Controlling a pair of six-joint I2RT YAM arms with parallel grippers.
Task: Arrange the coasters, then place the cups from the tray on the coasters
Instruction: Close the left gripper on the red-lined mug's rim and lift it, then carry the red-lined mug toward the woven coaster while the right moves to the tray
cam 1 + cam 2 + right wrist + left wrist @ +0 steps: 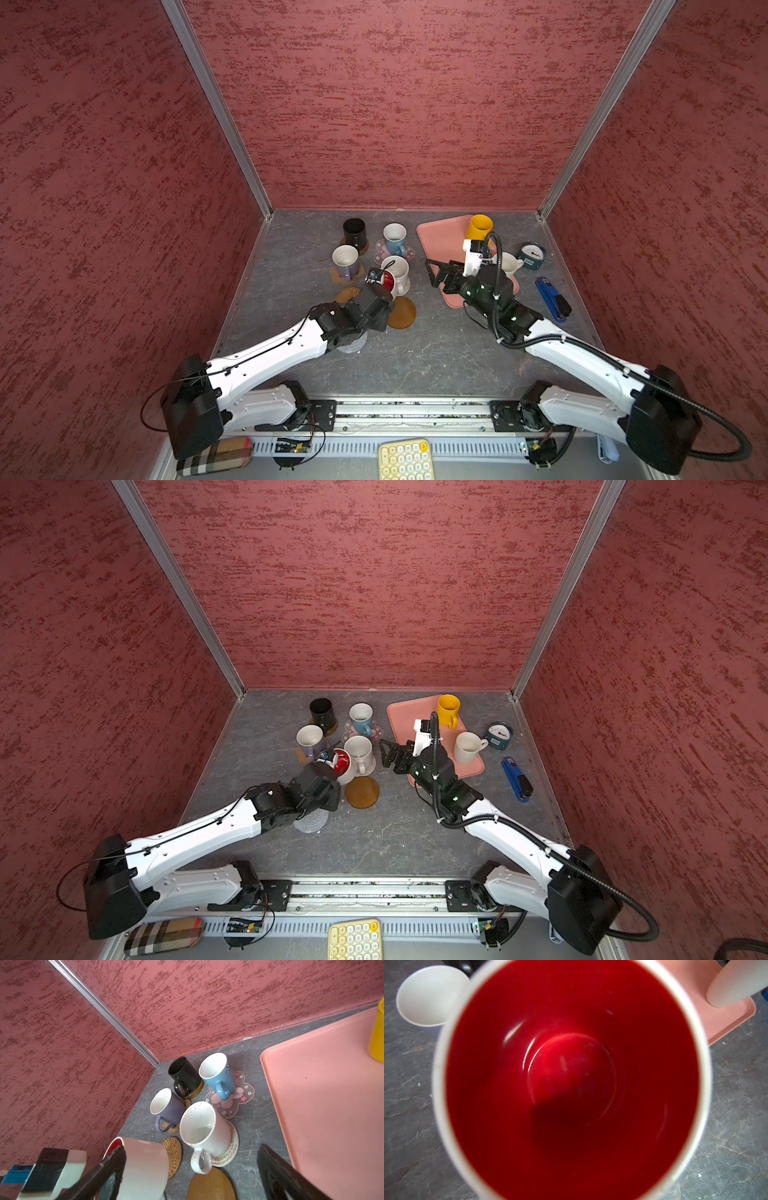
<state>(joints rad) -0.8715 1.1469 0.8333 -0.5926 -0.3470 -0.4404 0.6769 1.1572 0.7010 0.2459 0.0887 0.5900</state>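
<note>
Left pincer (383,286) is clamped on the white mug with the red inside (389,281). It is held tilted, just near-left of the speckled mug (398,269) and beside the bare woven coaster (347,295). Right pincer (438,276) hangs empty with its jaws wide apart at the pink tray (440,237)'s left edge. The yellow mug (478,227) and cream mug (467,748) stand on that tray.

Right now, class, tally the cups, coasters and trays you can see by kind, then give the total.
Cups: 7 – black, light blue, lavender, speckled, red-lined, yellow, cream
Coasters: 7 – covered brown disc, bare brown disc, paw, flower, rattan, patterned woven, grey woven
Trays: 1
Total: 15
</note>
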